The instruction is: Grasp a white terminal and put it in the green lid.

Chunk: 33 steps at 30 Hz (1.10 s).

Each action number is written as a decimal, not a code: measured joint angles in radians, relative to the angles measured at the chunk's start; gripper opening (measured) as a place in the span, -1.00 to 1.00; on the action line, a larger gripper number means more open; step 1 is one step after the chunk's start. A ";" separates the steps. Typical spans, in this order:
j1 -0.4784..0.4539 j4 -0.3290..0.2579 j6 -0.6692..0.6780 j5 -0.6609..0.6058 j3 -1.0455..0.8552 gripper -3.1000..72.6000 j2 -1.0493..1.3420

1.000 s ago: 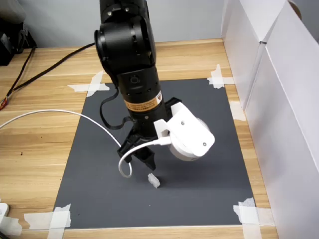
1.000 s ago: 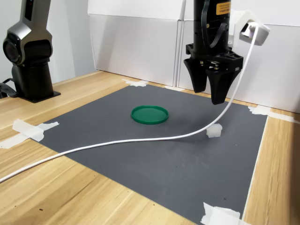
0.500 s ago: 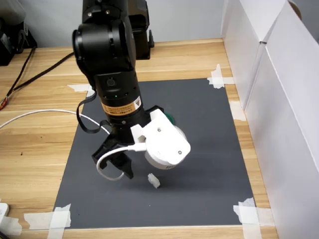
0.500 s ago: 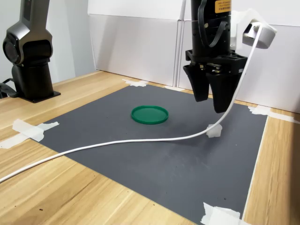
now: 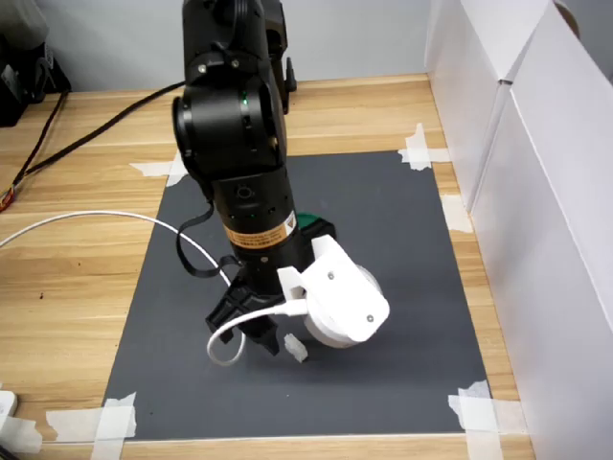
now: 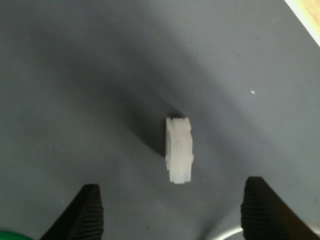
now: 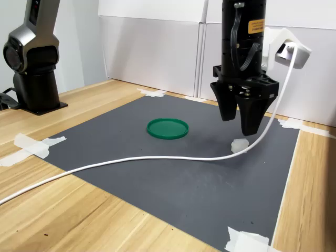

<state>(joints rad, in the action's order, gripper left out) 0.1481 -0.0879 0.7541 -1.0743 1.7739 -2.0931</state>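
Dark grey matting (image 7: 157,178) covers the middle of a pale wooden table (image 7: 79,220), its corners held down with strips of white tape (image 5: 105,422). The black arm's gripper (image 7: 241,118) hangs above the mat with its jaws spread wide, and nothing is held between them. In the wrist view the two ribbed fingertips (image 6: 89,210) stand well apart on either side of the white terminal (image 6: 178,149), which lies on the mat between them, untouched. In the second exterior view the terminal (image 7: 239,145) rests on the mat just below the gripper, with a white cable (image 7: 131,160) looping past it from the wrist camera housing (image 7: 286,48). The green lid (image 7: 167,128) lies flat on the mat, well apart from the terminal, toward the second exterior view's left. In the first exterior view the arm hides nearly all of the lid, and the terminal (image 5: 296,349) shows just beside the fingers. White panels (image 5: 536,192) stand along the first exterior view's right.
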 joint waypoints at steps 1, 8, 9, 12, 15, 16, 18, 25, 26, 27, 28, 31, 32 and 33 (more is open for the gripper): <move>0.000 0.000 0.000 0.003 0.000 0.85 -0.002; 0.000 0.026 -0.015 0.031 0.000 0.83 -0.019; 0.000 0.026 -0.015 0.031 0.000 0.83 -0.020; 0.000 0.023 -0.015 0.036 0.000 0.83 -0.027; 0.000 0.022 -0.015 0.048 0.000 0.81 -0.032; 0.000 0.022 -0.015 0.048 0.000 0.81 -0.036; 0.000 0.022 -0.015 0.048 0.000 0.80 -0.047; 0.000 0.013 -0.016 0.062 0.000 0.78 -0.064; 0.000 0.011 -0.016 0.065 0.000 0.78 -0.064; 0.000 0.008 -0.016 0.067 0.000 0.77 -0.064; 0.000 0.007 -0.016 0.068 0.000 0.77 -0.064; 0.000 0.004 -0.016 0.076 0.000 0.75 -0.064; 0.000 0.004 -0.016 0.076 0.000 0.75 -0.065; 0.000 0.004 -0.016 0.076 0.000 0.75 -0.065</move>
<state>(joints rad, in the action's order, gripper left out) 0.1481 -0.0842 0.7379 -0.9988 1.7742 -2.1583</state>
